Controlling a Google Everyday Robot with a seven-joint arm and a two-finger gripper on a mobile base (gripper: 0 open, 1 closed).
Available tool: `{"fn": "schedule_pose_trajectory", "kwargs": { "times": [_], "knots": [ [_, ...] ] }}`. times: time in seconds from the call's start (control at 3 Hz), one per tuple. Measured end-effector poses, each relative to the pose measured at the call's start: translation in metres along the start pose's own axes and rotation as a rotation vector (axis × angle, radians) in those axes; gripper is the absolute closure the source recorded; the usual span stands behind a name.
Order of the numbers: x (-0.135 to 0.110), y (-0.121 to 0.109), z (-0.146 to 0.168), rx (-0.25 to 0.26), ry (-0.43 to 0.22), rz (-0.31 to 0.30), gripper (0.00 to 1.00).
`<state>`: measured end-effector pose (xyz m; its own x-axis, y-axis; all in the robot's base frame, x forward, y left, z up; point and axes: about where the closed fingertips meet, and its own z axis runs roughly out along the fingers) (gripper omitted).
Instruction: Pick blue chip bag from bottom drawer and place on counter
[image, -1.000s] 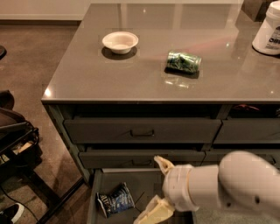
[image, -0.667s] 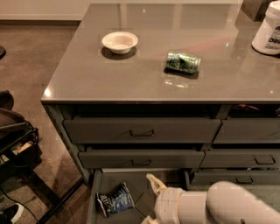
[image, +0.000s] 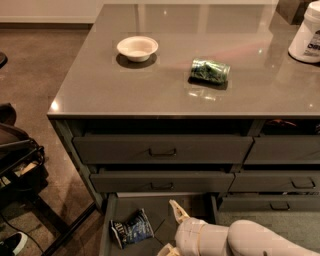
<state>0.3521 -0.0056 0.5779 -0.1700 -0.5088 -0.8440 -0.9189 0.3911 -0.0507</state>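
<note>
Bottom drawer (image: 107, 226) pulled out, the lowest of the stack under the worktop (image: 100, 90). Blue chip bag (image: 132, 228) lies flat on the drawer floor, towards its left side. Claw (image: 170, 228) sits over the drawer just right of the bag. Fingers are spread wide, one pointing up and back, the other at the bottom edge of view. Nothing is between them and there is no visible contact with the bag. Above the bag, on the worktop: white bowl (image: 137, 48), and a crushed green can (image: 210, 70) further right.
</note>
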Motion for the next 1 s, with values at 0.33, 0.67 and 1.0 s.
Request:
{"fn": "schedule_pose_trajectory", "kwargs": {
  "times": [0.33, 0.67, 1.0],
  "knots": [
    [0.0, 0.0, 0.0, 0.0, 0.0, 0.001, 0.0],
    [0.002, -0.013, 0.009, -0.018, -0.006, -0.023, 0.0],
    [0.018, -0.061, 0.038, -0.102, -0.014, -0.127, 0.0]
  ]
}}
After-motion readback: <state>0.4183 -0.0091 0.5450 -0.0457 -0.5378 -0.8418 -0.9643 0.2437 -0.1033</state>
